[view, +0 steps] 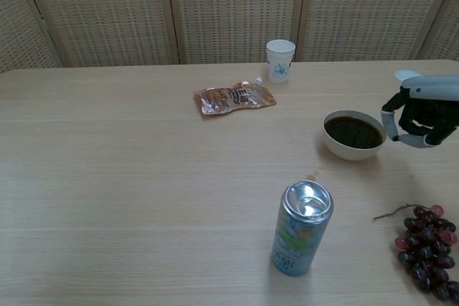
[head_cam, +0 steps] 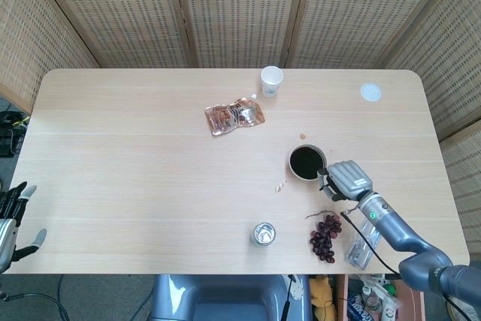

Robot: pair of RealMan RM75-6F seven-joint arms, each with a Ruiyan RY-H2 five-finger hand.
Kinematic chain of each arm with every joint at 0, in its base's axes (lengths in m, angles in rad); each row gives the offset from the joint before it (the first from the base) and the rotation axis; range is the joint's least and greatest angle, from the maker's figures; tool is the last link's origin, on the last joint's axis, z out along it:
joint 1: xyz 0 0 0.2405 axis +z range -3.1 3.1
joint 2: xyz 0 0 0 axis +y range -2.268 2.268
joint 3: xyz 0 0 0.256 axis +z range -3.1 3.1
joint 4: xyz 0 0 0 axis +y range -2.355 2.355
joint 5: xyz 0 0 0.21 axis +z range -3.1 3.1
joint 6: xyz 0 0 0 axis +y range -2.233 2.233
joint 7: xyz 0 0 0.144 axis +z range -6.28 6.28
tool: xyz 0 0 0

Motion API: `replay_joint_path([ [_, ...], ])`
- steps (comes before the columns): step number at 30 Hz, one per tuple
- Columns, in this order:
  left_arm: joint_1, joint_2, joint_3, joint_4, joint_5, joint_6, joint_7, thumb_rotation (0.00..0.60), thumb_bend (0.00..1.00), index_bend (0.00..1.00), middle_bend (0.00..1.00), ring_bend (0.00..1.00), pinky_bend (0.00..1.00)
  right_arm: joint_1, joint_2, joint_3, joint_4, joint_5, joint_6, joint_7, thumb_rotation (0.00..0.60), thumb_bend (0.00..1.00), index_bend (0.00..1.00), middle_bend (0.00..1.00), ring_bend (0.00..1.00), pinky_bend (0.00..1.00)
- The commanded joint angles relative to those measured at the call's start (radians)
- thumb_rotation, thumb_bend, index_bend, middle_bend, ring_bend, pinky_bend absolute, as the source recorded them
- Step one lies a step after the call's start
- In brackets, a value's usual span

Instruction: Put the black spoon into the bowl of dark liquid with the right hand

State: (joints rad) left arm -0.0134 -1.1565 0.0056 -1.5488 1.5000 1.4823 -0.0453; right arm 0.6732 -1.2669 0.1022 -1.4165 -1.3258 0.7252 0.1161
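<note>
The white bowl of dark liquid (head_cam: 307,162) (view: 353,134) stands right of the table's middle. My right hand (head_cam: 347,179) (view: 423,109) hovers above the table just right of the bowl's rim, fingers curled in. A short dark piece, the black spoon (head_cam: 324,179), sticks out of its grip toward the bowl; the rest of the spoon is hidden inside the fingers. My left hand (head_cam: 11,216) hangs off the table's near left corner, fingers apart and holding nothing.
A drink can (head_cam: 263,234) (view: 302,228) and a bunch of grapes (head_cam: 325,236) (view: 428,249) sit near the front edge. A foil pouch (head_cam: 234,116), a paper cup (head_cam: 271,80) and a white lid (head_cam: 370,92) lie farther back.
</note>
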Motion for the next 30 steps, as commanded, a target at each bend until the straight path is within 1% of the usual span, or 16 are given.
replay_joint_path([
  [1, 0.000, 0.000, 0.001, 0.000, 0.001, -0.001, -0.001, 0.600, 0.36, 0.00, 0.00, 0.00, 0.00, 0.025, 0.036, 0.037, -0.053, 0.036, -0.043, 0.065, 0.600, 0.77, 0.73, 0.91, 0.92, 1.00],
  [5, 0.001, 0.000, 0.001, 0.001, 0.000, 0.000, -0.004, 0.600, 0.36, 0.00, 0.00, 0.00, 0.00, 0.060, 0.059, 0.083, -0.100, 0.081, -0.116, 0.175, 0.600, 0.77, 0.73, 0.91, 0.93, 1.00],
  [7, 0.001, 0.000, 0.002, 0.003, -0.001, 0.000, -0.006, 0.600, 0.36, 0.00, 0.00, 0.00, 0.00, 0.076, 0.060, 0.099, -0.102, 0.096, -0.146, 0.211, 0.600, 0.78, 0.73, 0.91, 0.93, 1.00],
  [10, 0.004, -0.002, 0.003, 0.008, -0.005, -0.001, -0.012, 0.600, 0.36, 0.00, 0.00, 0.00, 0.00, 0.100, 0.046, 0.119, -0.089, 0.114, -0.185, 0.256, 0.600, 0.78, 0.73, 0.91, 0.93, 1.00],
  [14, 0.009, -0.004, 0.005, 0.018, -0.012, -0.001, -0.021, 0.600, 0.36, 0.00, 0.00, 0.00, 0.00, 0.129, 0.006, 0.138, -0.038, 0.144, -0.231, 0.306, 0.600, 0.78, 0.73, 0.91, 0.93, 1.00],
  [21, 0.014, -0.007, 0.007, 0.030, -0.016, -0.002, -0.033, 0.600, 0.36, 0.00, 0.00, 0.00, 0.00, 0.161, -0.050, 0.148, 0.043, 0.171, -0.270, 0.335, 0.600, 0.78, 0.73, 0.91, 0.93, 1.00],
  [24, 0.017, -0.007, 0.007, 0.032, -0.018, -0.001, -0.035, 0.600, 0.36, 0.00, 0.00, 0.00, 0.00, 0.170, -0.079, 0.143, 0.087, 0.178, -0.265, 0.318, 0.600, 0.78, 0.73, 0.91, 0.93, 1.00],
  [26, 0.019, -0.007, 0.007, 0.033, -0.019, 0.001, -0.036, 0.600, 0.36, 0.00, 0.00, 0.00, 0.00, 0.178, -0.108, 0.140, 0.131, 0.205, -0.274, 0.314, 0.600, 0.78, 0.73, 0.91, 0.93, 1.00],
  [30, 0.021, -0.005, 0.008, 0.032, -0.020, 0.001, -0.036, 0.600, 0.36, 0.00, 0.00, 0.00, 0.00, 0.186, -0.138, 0.135, 0.177, 0.229, -0.281, 0.301, 0.600, 0.78, 0.73, 0.91, 0.93, 1.00],
])
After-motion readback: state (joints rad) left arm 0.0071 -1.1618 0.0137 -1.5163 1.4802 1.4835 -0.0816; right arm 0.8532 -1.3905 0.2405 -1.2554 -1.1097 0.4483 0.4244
